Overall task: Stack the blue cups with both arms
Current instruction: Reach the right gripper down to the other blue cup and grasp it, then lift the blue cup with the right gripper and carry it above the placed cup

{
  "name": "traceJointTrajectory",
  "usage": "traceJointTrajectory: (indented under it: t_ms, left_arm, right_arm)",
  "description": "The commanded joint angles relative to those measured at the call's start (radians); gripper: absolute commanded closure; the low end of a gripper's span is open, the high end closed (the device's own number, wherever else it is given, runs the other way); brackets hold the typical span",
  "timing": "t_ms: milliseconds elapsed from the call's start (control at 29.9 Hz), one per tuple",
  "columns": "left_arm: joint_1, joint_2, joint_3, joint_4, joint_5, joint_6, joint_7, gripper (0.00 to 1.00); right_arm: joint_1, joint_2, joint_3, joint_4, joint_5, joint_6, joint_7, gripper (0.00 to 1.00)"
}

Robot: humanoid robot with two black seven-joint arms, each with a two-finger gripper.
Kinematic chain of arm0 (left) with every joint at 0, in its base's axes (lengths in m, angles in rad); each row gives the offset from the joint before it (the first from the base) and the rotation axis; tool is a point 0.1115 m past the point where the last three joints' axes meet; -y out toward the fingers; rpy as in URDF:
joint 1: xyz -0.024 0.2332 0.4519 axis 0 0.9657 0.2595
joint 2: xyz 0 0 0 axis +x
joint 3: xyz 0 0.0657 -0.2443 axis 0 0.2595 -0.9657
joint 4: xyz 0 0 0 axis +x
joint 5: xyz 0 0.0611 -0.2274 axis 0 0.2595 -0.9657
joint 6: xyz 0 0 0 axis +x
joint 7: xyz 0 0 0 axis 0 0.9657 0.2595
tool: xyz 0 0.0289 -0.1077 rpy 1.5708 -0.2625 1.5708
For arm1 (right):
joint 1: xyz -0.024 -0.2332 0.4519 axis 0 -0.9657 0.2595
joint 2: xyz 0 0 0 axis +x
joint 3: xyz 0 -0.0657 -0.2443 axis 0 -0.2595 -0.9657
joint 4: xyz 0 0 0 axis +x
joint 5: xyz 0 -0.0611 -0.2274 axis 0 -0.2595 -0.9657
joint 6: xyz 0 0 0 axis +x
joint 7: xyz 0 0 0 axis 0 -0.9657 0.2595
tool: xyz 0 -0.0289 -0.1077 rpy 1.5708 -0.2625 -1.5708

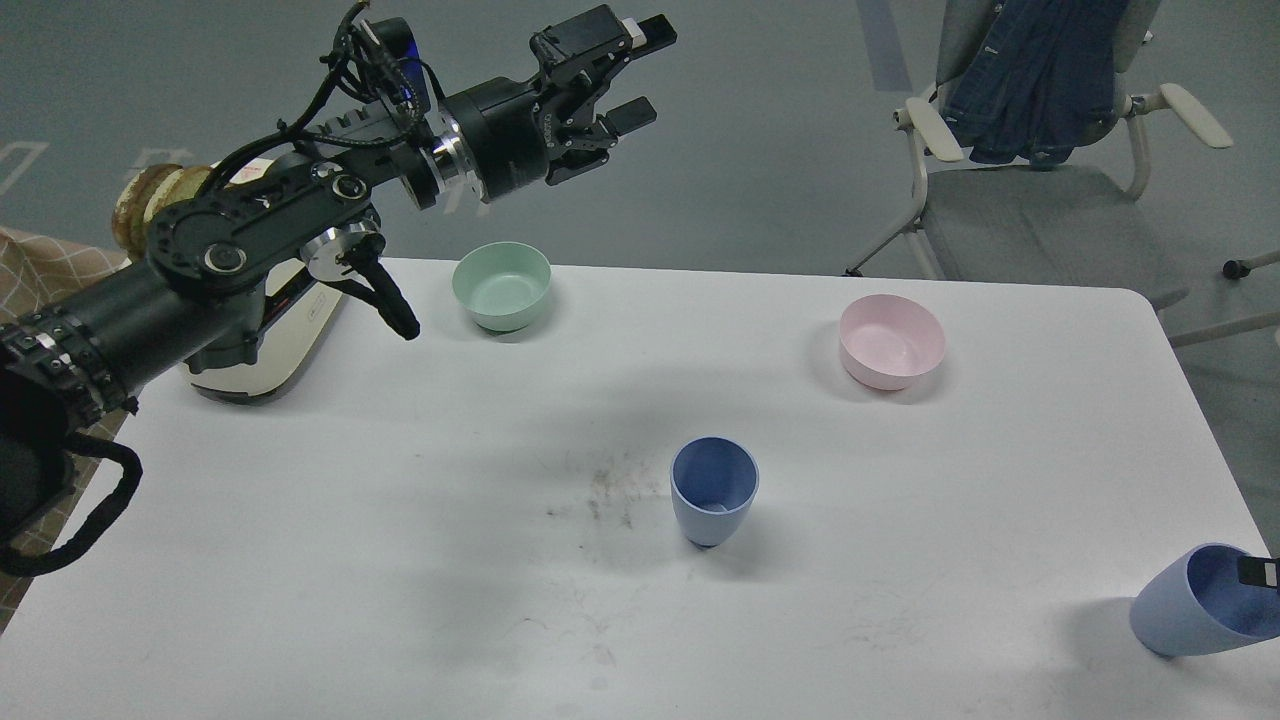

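One blue cup (713, 490) stands upright in the middle of the white table (350, 560). A second blue cup (1190, 605) stands tilted at the table's right front corner, partly cut off by the view's edge. My left gripper (647, 70) is open and empty, held high beyond the table's far edge, above and to the right of the mint-green bowl. A small black tip with a white mark (1260, 571) shows at the right edge over the tilted cup's mouth; it looks like one finger of my right gripper, the rest is out of view.
A mint-green bowl (501, 285) sits at the far left and a pink bowl (891, 341) at the far right. A white appliance (270, 350) stands at the left edge under my left arm. A chair with a denim jacket (1030, 80) is behind the table.
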Motion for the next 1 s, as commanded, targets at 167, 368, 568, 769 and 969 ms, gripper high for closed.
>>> traceJointTrajectory:
  t_ms: [167,368,568,769,969]
  left_arm:
    - [0.0,0.002,0.001,0.0,0.0,0.0,0.0,0.06]
    - [0.002,0.002,0.0,0.0,0.002,0.002,0.0,0.06]
    - [0.002,0.002,0.0,0.0,0.002,0.002,0.0,0.06]
    - [0.005,0.002,0.0,0.0,0.002,0.002,0.0,0.06]
    - [0.005,0.002,0.0,0.0,0.002,0.002,0.0,0.06]
  right_arm:
    - [-0.053,0.044,0.0,-0.025,-0.001,-0.004,0.0,0.4]
    - [-0.061,0.053,0.0,-0.027,-0.001,-0.005,0.0,0.82]
    - [-0.061,0.051,0.005,-0.023,0.001,-0.007,0.0,1.0]
    - [-0.047,0.033,0.069,0.012,0.007,-0.002,0.0,1.0]
    - [0.038,0.03,0.196,0.032,-0.03,0.027,-0.015,1.0]
